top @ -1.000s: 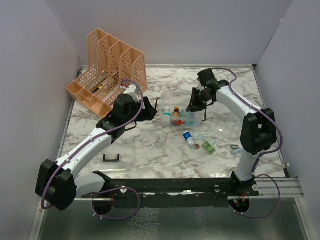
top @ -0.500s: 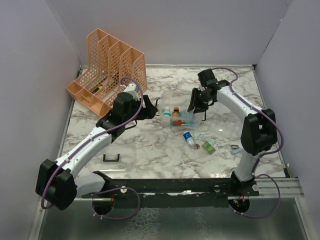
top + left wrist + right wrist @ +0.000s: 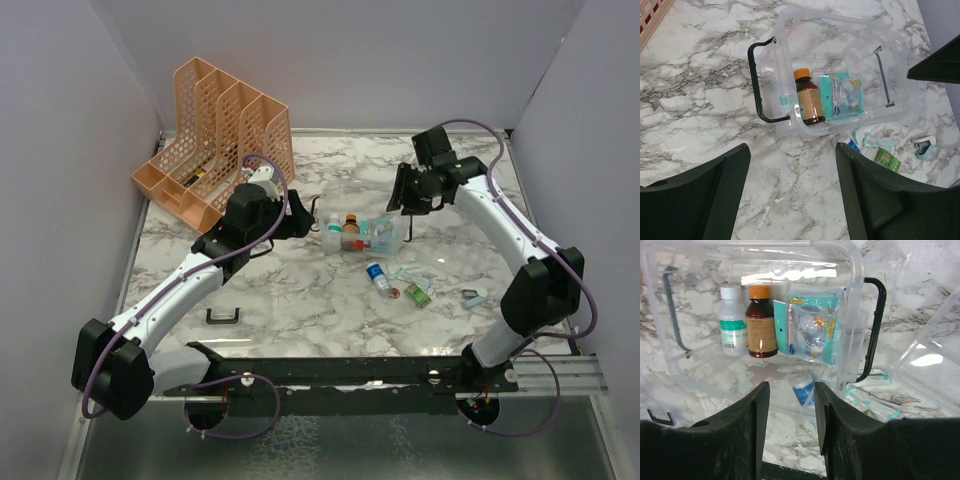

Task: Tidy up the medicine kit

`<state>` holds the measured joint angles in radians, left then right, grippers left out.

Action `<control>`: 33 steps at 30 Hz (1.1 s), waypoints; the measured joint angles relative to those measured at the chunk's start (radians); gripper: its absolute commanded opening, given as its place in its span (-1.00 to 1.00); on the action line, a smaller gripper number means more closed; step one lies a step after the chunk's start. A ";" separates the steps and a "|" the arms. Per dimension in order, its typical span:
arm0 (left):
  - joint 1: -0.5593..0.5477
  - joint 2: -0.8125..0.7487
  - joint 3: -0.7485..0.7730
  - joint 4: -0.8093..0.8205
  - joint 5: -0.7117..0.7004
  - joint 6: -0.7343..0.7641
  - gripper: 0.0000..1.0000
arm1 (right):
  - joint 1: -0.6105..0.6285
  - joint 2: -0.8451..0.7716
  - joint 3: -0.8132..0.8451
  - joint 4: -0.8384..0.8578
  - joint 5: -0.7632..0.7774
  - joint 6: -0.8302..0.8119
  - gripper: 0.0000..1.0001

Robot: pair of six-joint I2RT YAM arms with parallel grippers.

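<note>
Kit position: medicine kit (image 3: 400, 236) sits mid-worktop (image 3: 300, 300), nearer the far edge.
Kit contents: brown bottle (image 3: 760, 322), white bottle (image 3: 733, 322) and teal sachet (image 3: 810, 330) lie inside.
Not yet packed: blue-capped vial (image 3: 378, 277), green box (image 3: 417, 293) and a few pale packets lie loose, just on the near-right side of the kit.
Left fingers (image 3: 720, 185): spread wide, holding nothing, hovering on the kit's left side.
Right fingers (image 3: 740, 430): parted about halfway, nothing between them, raised over the kit's far-right side.
Step in hand: we judge this as the gap between one deposit and the next pick.
Next move: we would take the right arm toward the near edge and centre it over the vial. Then descend with enough opening to clear its neighbours.
</note>
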<state>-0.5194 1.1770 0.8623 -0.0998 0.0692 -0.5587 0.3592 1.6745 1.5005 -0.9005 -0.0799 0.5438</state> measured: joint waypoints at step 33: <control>-0.013 -0.021 -0.017 -0.015 -0.007 0.106 0.99 | 0.006 -0.785 -1.020 0.459 0.015 0.090 0.20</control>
<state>-0.5327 1.1561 0.8455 -0.1150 0.0624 -0.4522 0.3656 0.8890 0.4808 -0.4419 -0.0647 0.6334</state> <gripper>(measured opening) 0.992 0.531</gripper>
